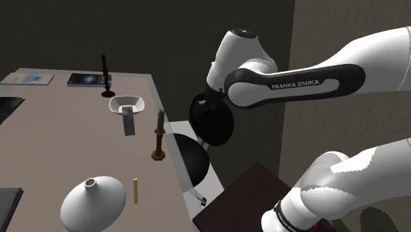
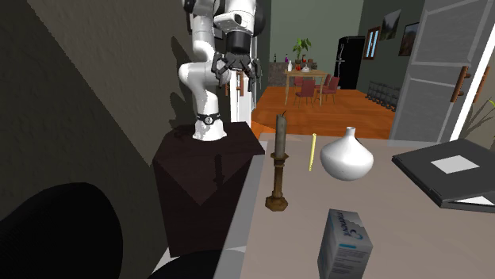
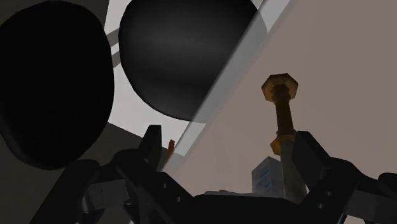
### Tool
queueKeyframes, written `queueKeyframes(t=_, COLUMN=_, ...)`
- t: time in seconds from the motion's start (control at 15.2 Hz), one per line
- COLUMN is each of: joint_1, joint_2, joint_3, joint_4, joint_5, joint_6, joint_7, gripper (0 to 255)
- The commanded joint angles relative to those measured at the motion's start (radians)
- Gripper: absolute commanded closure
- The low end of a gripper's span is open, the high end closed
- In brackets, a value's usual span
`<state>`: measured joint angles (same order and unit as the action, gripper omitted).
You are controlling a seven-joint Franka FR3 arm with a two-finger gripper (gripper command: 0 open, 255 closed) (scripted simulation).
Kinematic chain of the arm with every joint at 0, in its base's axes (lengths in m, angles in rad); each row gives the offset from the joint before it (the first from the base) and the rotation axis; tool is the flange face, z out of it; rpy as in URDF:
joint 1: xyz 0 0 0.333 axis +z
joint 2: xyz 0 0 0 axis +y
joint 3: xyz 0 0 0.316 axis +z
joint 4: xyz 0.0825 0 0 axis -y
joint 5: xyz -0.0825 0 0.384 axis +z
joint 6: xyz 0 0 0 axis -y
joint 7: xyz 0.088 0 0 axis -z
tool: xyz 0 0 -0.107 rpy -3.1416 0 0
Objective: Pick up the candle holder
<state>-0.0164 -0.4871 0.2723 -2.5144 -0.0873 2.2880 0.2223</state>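
Note:
A brass-coloured candle holder (image 1: 158, 142) (image 2: 278, 184) with a grey candle in it stands upright close to the table's edge. My black gripper (image 2: 236, 75) hangs high beside the table, well apart from the holder, over the black chairs. In the wrist view the gripper (image 3: 232, 151) is open with nothing between its fingers. There the candle holder (image 3: 283, 114) lies ahead on the tabletop, in line with one finger (image 3: 312, 156), which hides the candle's end.
A black candlestick (image 1: 105, 76) stands at the table's far end beside a book (image 1: 85, 80). A white bowl (image 1: 126, 104), a grey box (image 1: 128, 123), a thin yellow candle (image 1: 136, 190) and a white vase (image 1: 92, 204) share the table. Two round black chairs (image 3: 178, 57) sit alongside.

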Motion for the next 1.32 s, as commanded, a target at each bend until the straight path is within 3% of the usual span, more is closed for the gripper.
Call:
queueKeyframes(t=0.0, joint_1=-0.016, joint_2=0.071, joint_3=0.044, joint_4=0.01, joint_5=-0.035, joint_6=0.071, joint_7=0.059, gripper=0)
queueKeyframes(t=0.33, joint_1=-0.084, joint_2=0.267, joint_3=0.156, joint_4=0.075, joint_5=-0.198, joint_6=0.203, joint_7=0.242, gripper=0)
queueKeyframes(t=0.59, joint_1=-0.131, joint_2=0.445, joint_3=0.226, joint_4=0.166, joint_5=-0.418, joint_6=0.253, joint_7=0.446, gripper=0)
queueKeyframes(t=0.92, joint_1=-0.094, joint_2=0.678, joint_3=0.222, joint_4=0.324, joint_5=-0.711, joint_6=0.237, joint_7=0.692, gripper=0)
queueKeyframes(t=1.25, joint_1=-0.065, joint_2=0.746, joint_3=0.192, joint_4=0.344, joint_5=-0.801, joint_6=0.256, joint_7=0.77, gripper=0)
